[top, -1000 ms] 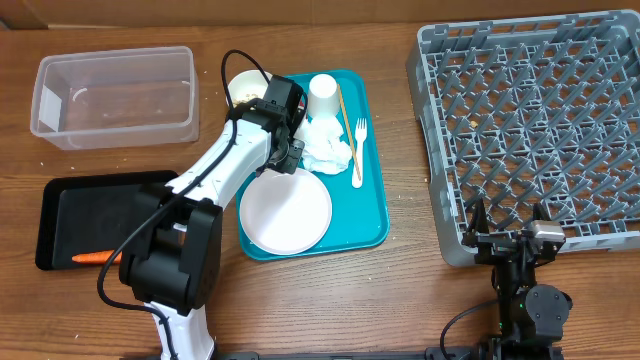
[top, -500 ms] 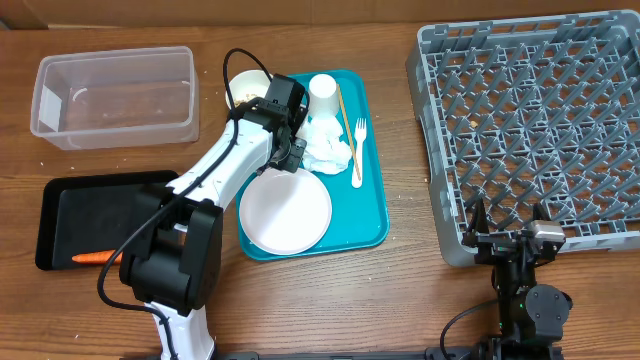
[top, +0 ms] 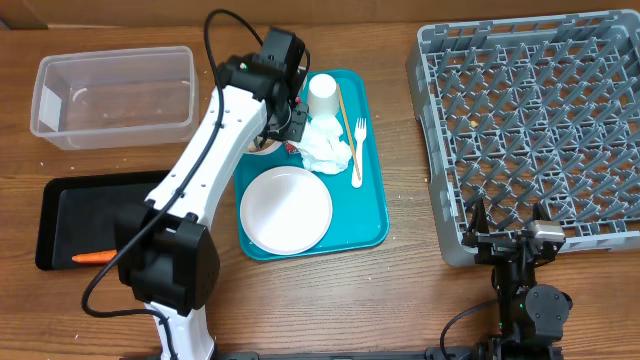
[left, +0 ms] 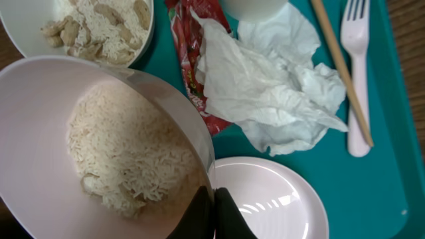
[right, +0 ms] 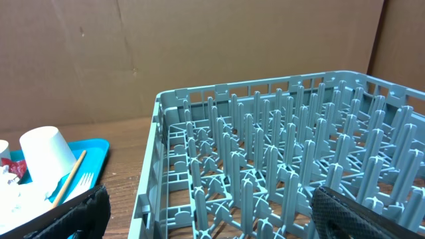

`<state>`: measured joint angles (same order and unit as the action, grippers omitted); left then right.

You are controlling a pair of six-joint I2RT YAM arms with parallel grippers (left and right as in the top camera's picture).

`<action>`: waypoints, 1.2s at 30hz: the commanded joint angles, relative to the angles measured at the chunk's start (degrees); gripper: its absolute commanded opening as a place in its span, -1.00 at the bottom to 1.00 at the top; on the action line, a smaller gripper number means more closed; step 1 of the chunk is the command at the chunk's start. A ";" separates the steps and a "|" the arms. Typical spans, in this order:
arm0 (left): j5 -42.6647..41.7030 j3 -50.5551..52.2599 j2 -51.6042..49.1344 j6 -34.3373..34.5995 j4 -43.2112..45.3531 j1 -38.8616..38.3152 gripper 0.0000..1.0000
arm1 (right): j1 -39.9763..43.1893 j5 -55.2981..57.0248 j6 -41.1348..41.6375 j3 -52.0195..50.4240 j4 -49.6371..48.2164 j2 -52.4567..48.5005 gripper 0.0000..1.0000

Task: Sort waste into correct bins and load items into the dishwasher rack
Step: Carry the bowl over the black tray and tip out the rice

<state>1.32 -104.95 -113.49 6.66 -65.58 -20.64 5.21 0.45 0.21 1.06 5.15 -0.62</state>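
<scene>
Left gripper (left: 211, 207) pinches the rim of one white rice-filled bowl (left: 40, 93); a second bowl (left: 26, 43), upper left, holds nuts and rice. Right gripper (right: 212, 219) gapes wide, empty.

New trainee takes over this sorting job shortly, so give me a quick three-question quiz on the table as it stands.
1. True or false: the left pincer is shut on the rim of the rice bowl.
2. Where is the carrot? A) clear tub B) black tray C) rack
3. Fill in: the wrapper beside the napkin is ____.
Key: 1 true; 2 B; 3 red.
</scene>
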 commanded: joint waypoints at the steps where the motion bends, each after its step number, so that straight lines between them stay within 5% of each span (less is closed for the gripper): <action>1: -4.28 -5.40 4.00 4.22 -3.93 0.04 -0.92 | 0.17 0.37 -0.04 -0.59 -0.33 0.46 1.00; 7: -4.48 -7.32 13.22 11.45 -13.03 4.50 -0.92 | 0.17 0.37 -0.04 -0.59 -0.33 0.46 1.00; 18: -19.76 -5.70 19.10 7.15 -18.60 27.32 -0.91 | 0.17 0.35 -0.04 -0.59 -0.33 0.46 1.00; 26: -39.52 7.06 19.12 -0.55 -13.70 44.06 -0.91 | 0.17 0.35 -0.04 -0.59 -0.33 0.46 1.00; 36: -52.63 26.71 19.10 -3.98 -1.53 59.60 -0.92 | 0.17 0.35 -0.04 -0.59 -0.33 0.46 1.00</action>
<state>-43.16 -83.77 -94.78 5.41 -70.15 35.27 5.21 0.45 0.21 1.06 5.19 -0.62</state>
